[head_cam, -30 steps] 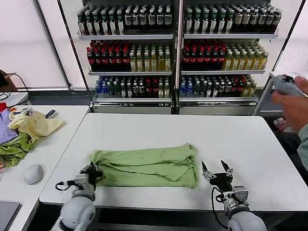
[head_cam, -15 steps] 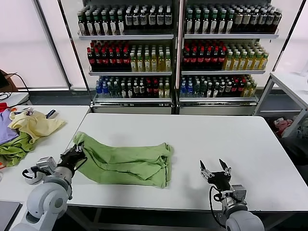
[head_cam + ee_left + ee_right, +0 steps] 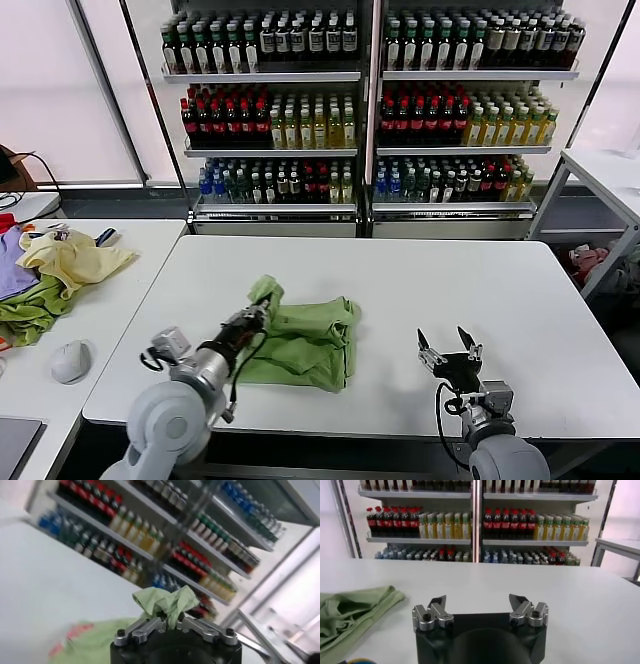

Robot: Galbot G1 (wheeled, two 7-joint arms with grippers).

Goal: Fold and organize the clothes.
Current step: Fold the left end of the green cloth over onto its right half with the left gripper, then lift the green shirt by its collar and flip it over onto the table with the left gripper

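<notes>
Left hand carries a pinched shirt edge across the garment, mid-fold; right hand waits with fingers spread wide.

The left hand [image 3: 262, 305] is clamped on a bunched edge of the light green, soft short-sleeved shirt [image 3: 305, 345], which lies crumpled on the white bench [image 3: 420, 280] just ahead of and beneath that hand. The main risk, as I judge it, is that the wad gripped is thick and uneven, so the fold could land skewed or drag the lower layers into a heap; the fabric could also slip from the pinch while it is raised. The right hand [image 3: 449, 356] sits empty near the bench's front edge, well apart from the cloth. Compared with half a second ago, the left hand has swung from the shirt's far left end inward over it, and the shirt is now shorter and more bunched.
</notes>
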